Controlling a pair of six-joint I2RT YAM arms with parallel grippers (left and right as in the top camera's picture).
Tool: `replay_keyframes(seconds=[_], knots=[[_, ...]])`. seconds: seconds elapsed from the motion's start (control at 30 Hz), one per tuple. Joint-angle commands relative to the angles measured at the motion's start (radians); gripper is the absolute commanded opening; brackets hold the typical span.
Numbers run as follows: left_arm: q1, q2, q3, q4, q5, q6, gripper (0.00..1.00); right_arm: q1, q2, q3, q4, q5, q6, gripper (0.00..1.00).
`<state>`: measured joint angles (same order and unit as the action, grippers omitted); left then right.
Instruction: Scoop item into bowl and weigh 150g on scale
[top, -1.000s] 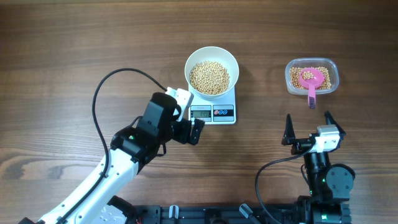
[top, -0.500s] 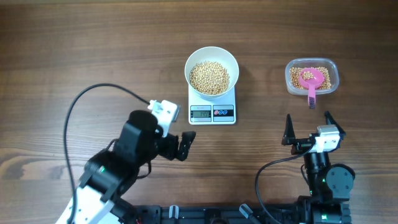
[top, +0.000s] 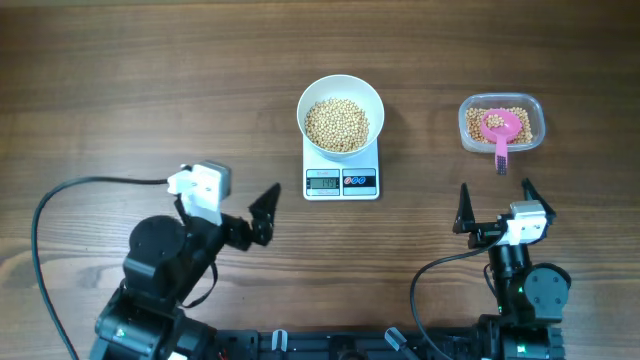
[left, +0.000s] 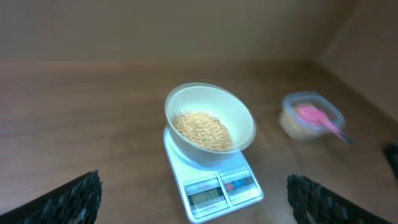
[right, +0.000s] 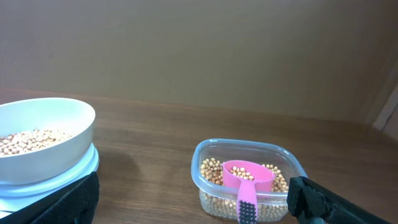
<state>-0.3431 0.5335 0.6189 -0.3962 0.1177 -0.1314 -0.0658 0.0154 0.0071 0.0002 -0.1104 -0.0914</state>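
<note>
Two arms, both at the near edge of the table (top: 120, 80), neither touching anything.

Bowl (top: 304, 103) sat centred on the scale (top: 341, 182), so each added scoop registers directly on the display. Display read just short of 150 g. Beans (top: 337, 125) filled the bowl to roughly half depth.

Clear tub (top: 463, 122) stood well to the right of the scale, a deep layer of beans left in it. Pink scoop (top: 500, 130) rested in the tub, cup up with a few beans in it, handle over the near rim towards the right arm. Judged: parked there for an easy regrasp if the weight needs topping up.

Left gripper (top: 235, 203): jaws fully apart, empty, aimed at the scale from the near left, well clear of it.

Right gripper (top: 496, 200): jaws fully apart, empty, near the tub but apart from it, facing scoop and tub.

Judged: scooping paused or finished.
</note>
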Motion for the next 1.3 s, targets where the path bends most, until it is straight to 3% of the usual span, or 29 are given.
replay_keyframes(seconds=[0.0, 0.37, 0.5, 1.07, 1.27], knots=[[0.076, -0.076, -0.124, 0.128, 0.006, 0.023, 1.0, 0.008, -0.012, -0.002, 0.004, 0.014, -0.003, 1.0], [0.187, -0.271, -0.417, 0.512, 0.05, 0.023, 1.0, 0.008, -0.012, -0.002, 0.004, 0.014, -0.003, 1.0], [0.212, -0.328, -0.477, 0.571, 0.05, 0.023, 1.0, 0.008, -0.012, -0.002, 0.004, 0.014, -0.003, 1.0], [0.325, -0.531, -0.612, 0.641, 0.05, 0.023, 1.0, 0.008, -0.012, -0.002, 0.005, 0.014, -0.003, 1.0], [0.349, -0.531, -0.613, 0.631, 0.05, 0.024, 1.0, 0.008, -0.012, -0.002, 0.005, 0.014, -0.003, 1.0]])
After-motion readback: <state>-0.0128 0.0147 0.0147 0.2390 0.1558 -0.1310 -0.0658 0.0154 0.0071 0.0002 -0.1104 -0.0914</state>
